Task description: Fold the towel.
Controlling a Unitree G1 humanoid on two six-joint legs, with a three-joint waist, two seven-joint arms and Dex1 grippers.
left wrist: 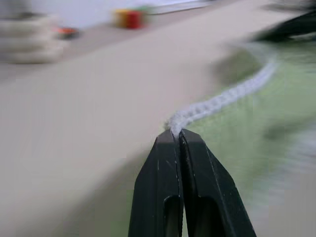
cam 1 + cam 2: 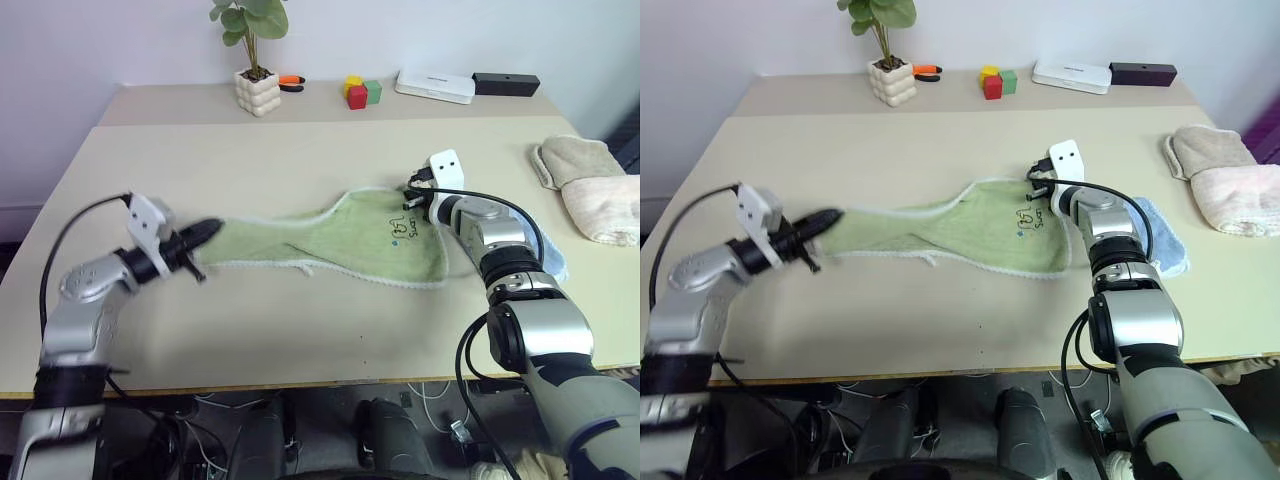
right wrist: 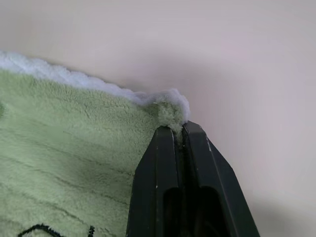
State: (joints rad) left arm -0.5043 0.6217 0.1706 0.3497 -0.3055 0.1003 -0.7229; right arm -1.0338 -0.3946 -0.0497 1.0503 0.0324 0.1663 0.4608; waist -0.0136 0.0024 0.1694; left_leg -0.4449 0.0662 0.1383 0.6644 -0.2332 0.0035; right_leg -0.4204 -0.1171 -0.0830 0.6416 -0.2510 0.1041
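The light green towel point(image 2: 340, 240) lies stretched across the middle of the table, its whitish edging showing and a small dark printed mark point(image 2: 402, 226) near its right end. My left gripper point(image 2: 212, 231) is shut on the towel's left corner, with the white edging pinched between its fingers point(image 1: 170, 163). At the far right corner my right gripper point(image 2: 412, 192) is shut on the towel too; the tuft of edging point(image 3: 173, 111) sticks out past its closed fingers. Between the two grippers the cloth is pulled long and narrow, with folds along its near edge.
A small blue cloth point(image 2: 1160, 240) lies under my right forearm. Folded beige and pinkish towels point(image 2: 598, 190) sit at the table's right edge. Along the back stand a potted plant point(image 2: 257, 88), coloured blocks point(image 2: 362, 93), a white box point(image 2: 434, 86) and a black box point(image 2: 506, 83).
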